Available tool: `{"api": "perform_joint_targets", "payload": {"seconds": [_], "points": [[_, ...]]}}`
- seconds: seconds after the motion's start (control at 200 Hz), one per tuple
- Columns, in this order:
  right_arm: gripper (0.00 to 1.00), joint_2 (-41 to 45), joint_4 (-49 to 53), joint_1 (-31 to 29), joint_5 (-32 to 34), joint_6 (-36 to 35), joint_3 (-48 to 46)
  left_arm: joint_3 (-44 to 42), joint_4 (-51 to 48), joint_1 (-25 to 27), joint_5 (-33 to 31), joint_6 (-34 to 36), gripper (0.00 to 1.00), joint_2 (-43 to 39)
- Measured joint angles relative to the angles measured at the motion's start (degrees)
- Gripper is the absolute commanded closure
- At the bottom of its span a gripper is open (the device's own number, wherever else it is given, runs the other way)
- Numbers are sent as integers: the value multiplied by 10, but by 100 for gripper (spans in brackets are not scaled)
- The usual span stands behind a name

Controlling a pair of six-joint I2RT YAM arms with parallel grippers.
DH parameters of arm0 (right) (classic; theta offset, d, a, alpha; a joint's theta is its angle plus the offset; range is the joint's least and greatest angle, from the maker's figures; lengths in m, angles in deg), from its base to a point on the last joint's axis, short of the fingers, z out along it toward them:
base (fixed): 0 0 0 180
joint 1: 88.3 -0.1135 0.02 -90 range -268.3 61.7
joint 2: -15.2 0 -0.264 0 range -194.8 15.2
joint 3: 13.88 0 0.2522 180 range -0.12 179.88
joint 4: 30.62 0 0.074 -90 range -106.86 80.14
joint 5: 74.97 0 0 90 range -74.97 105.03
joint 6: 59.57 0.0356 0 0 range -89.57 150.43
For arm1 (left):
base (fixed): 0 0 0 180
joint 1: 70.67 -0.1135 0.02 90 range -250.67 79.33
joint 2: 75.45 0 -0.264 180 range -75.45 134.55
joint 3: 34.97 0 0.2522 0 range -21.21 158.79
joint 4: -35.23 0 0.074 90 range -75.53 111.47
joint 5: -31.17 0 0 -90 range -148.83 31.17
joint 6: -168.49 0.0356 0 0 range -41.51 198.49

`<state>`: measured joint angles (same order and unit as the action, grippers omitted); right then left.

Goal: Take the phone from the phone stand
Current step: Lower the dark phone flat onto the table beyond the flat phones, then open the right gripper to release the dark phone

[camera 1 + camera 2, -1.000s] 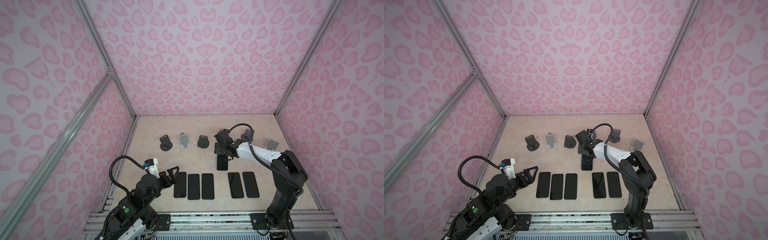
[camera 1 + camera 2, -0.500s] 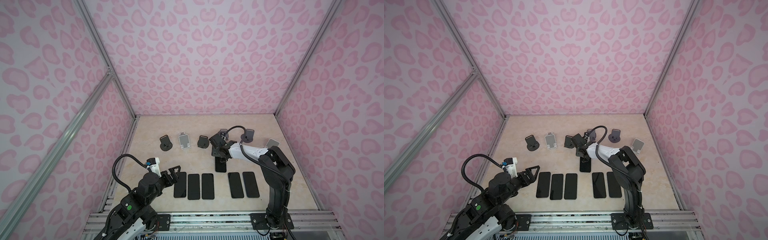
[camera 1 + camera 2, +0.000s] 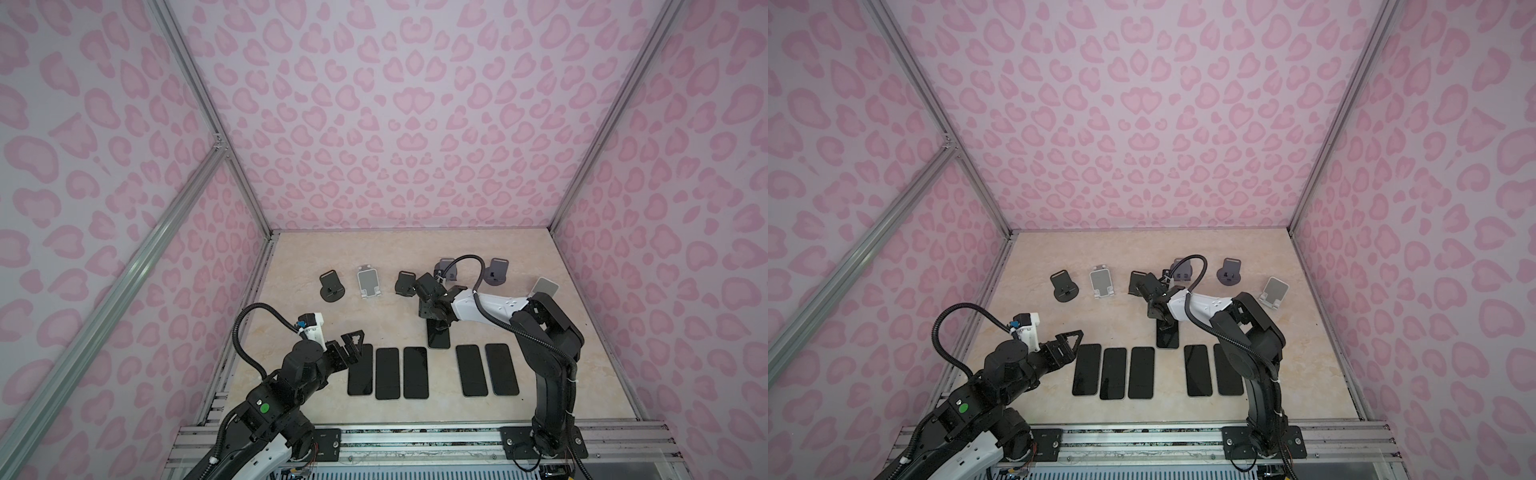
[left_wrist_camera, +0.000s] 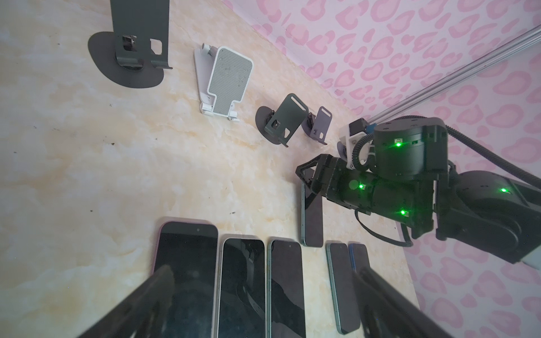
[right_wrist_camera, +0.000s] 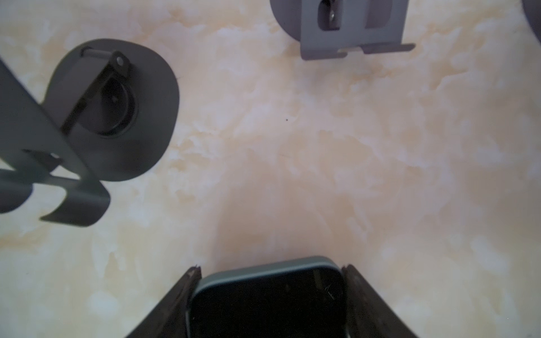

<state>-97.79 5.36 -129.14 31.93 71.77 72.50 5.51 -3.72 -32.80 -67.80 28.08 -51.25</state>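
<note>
Beige marbled worktop, walled in pink leopard-print panels. Left arm, black, carrying a round green sticker. The left fingers are black and triangular, spread wide and gripping nothing, and hover over the leftmost phone of the front row. Back row in both top views, left to right, each stand bare: black round-based phone stand; white folding stand with grey pad; second black round-based stand; grey-purple round-based stand, partly behind the right arm's cable; second grey-purple stand; silver folding stand. Front row: five black-screened phones lying flat, face up, as a group of three, a gap, then a pair. The teal-edged black-screened phone is off every stand, just behind that gap, its near end by the row. Whether its far end is lifted cannot be told. The right fingers pinch its two long edges at the far end. Right arm, black and white, with green indicator lights lit.
</note>
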Motion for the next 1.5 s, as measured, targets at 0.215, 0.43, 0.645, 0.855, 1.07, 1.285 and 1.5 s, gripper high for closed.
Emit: {"api": "perform_joint_targets", "payload": {"seconds": [0.215,0.43,0.645,0.855,1.07,1.285,1.5], "points": [[35,-5,-3,0,0,0,-11,5,0,0,2,2,1,10],[31,-9,-13,0,5,0,-10,11,0,0,2,2,1,21],[27,-11,-17,0,11,1,-10,17,0,0,4,2,1,34],[22,-11,-20,0,14,0,-12,17,0,0,9,2,2,43],[21,-5,-22,0,10,-8,-17,43,-19,0,1,16,1,45],[19,25,-17,0,-2,-30,-17,86,-34,0,-29,57,1,39],[17,110,-18,-1,-15,-71,-15,173,-76,0,-56,128,2,49]]}}
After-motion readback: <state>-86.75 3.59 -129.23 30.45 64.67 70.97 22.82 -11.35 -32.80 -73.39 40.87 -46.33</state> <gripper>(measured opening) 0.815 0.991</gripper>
